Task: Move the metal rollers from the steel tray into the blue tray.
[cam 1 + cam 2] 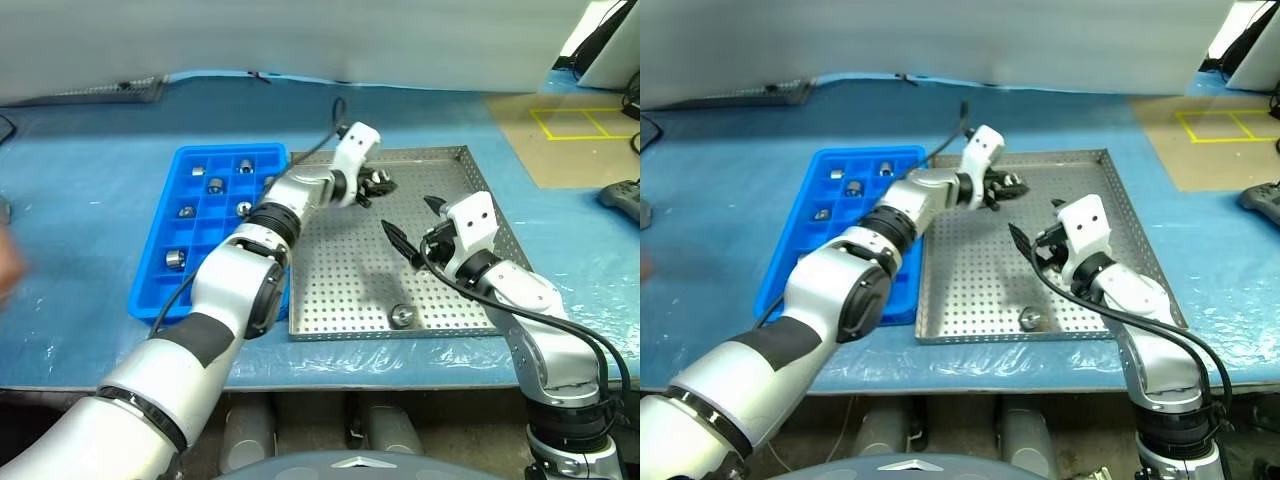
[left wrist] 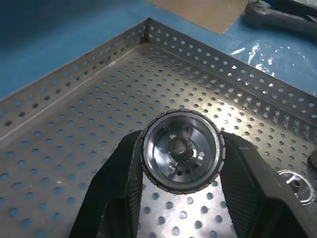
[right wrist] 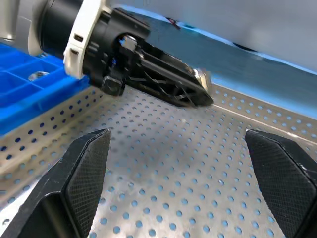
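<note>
**Roller gripped above the steel tray**

Left gripper: jaws clenched on a metal roller, black fingers pressing its ribbed rim from both sides, dark centre hole facing the wrist camera. Held clear above the perforated floor of the steel tray, towards the far part of it, about midway between the left and right rims.

Right gripper: jaws released, spread wide, nothing between them, hovering over the middle of the steel tray and aimed towards the left gripper.

Loose in the steel tray: one roller near the front rim, well apart from both grippers. Possibly another just beside the left fingers, cut off at the edge of the left wrist view, hard to tell.

In the blue tray: several rollers already sitting in separate compartments, e.g.. Blue tray side by side with the steel tray on the blue-covered counter, on the robot's left of it
</note>
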`<action>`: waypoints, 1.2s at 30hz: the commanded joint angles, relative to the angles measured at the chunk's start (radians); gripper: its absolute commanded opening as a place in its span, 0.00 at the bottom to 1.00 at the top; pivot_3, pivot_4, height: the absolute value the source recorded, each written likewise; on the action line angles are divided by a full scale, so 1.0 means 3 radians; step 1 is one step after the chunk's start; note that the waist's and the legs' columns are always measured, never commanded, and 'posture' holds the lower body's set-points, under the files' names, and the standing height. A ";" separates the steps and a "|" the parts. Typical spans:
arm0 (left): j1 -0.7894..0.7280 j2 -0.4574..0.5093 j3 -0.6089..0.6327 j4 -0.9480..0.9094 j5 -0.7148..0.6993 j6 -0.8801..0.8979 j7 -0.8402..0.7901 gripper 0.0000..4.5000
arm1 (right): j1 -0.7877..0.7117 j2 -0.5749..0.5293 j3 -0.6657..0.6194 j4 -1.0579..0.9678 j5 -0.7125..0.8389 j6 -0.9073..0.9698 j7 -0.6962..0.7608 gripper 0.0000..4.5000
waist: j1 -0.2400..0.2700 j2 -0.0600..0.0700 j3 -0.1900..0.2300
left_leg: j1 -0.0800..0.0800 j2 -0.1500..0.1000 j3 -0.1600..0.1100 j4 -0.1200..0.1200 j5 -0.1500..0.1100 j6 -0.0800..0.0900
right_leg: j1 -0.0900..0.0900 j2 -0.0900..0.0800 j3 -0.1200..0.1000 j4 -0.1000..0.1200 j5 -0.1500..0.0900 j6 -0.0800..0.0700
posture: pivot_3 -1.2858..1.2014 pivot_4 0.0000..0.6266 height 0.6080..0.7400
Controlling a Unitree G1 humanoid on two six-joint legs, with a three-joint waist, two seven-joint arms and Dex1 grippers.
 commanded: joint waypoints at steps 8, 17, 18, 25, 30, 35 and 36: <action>0.1008 0.0601 0.0050 -0.2656 -0.0525 0.1159 0.0003 0.46 | -0.0616 -0.0027 0.0239 0.0606 0.0114 -0.0308 0.0454 1.00 | 0.0208 0.0000 0.0001 | -0.0011 0.0005 0.0000 0.0005 0.0001 -0.0001 | -0.0020 -0.0009 -0.0012 0.0038 -0.0017 -0.0029 | 0.59 0.24 1.00; 0.2486 0.1735 -0.0201 -0.4659 -0.0782 0.1981 -0.0301 0.46 | -0.0932 0.0115 0.0586 0.1113 0.0077 -0.0531 0.0804 1.00 | 0.0405 0.0005 0.0000 | -0.0045 0.0022 -0.0012 0.0002 0.0019 -0.0030 | -0.0059 0.0000 -0.0032 0.0061 -0.0028 -0.0045 | 0.68 0.24 1.00; 0.2657 0.1880 -0.0216 -0.4720 -0.0733 0.1981 -0.0280 0.46 | -0.0962 0.0127 0.0613 0.1159 0.0076 -0.0551 0.0839 1.00 | 0.0415 0.0006 0.0001 | -0.0045 0.0023 -0.0013 0.0002 0.0020 -0.0031 | -0.0059 0.0000 -0.0033 0.0062 -0.0028 -0.0045 | 0.68 0.24 1.00; 0.2900 0.1891 0.0084 -0.4462 -0.0768 0.1706 0.0151 0.46 | -0.1019 0.0165 0.0716 0.1289 0.0047 -0.0626 0.0953 1.00 | 0.0612 0.0006 0.0002 | -0.0050 0.0024 -0.0017 -0.0002 0.0030 -0.0055 | -0.0059 0.0000 -0.0038 0.0068 -0.0028 -0.0045 | 0.69 0.24 1.00; 0.2669 0.1619 0.0085 -0.4127 -0.0805 0.1311 0.0332 0.46 | -0.1035 0.0163 0.0699 0.1343 0.0028 -0.0646 0.0976 1.00 | 0.0698 0.0005 0.0003 | -0.0045 0.0023 -0.0017 0.0001 0.0038 -0.0063 | -0.0059 -0.0003 -0.0036 0.0088 -0.0029 -0.0044 | 0.69 0.24 1.00; 0.2429 0.1477 -0.0016 -0.3676 -0.0757 0.1091 0.0349 0.46 | -0.0953 0.0146 0.0664 0.1250 0.0018 -0.0618 0.0924 1.00 | 0.0691 0.0004 0.0003 | -0.0039 0.0024 -0.0018 0.0000 0.0045 -0.0072 | -0.0064 -0.0001 -0.0034 0.0104 -0.0030 -0.0044 | 0.67 0.24 1.00; 0.2365 0.1454 -0.0017 -0.3544 -0.0744 0.1042 0.0370 0.46 | -0.0924 0.0144 0.0663 0.1214 0.0014 -0.0606 0.0904 1.00 | 0.0684 0.0005 0.0003 | -0.0039 0.0025 -0.0018 0.0000 0.0046 -0.0074 | -0.0065 0.0000 -0.0034 0.0104 -0.0030 -0.0044 | 0.67 0.24 1.00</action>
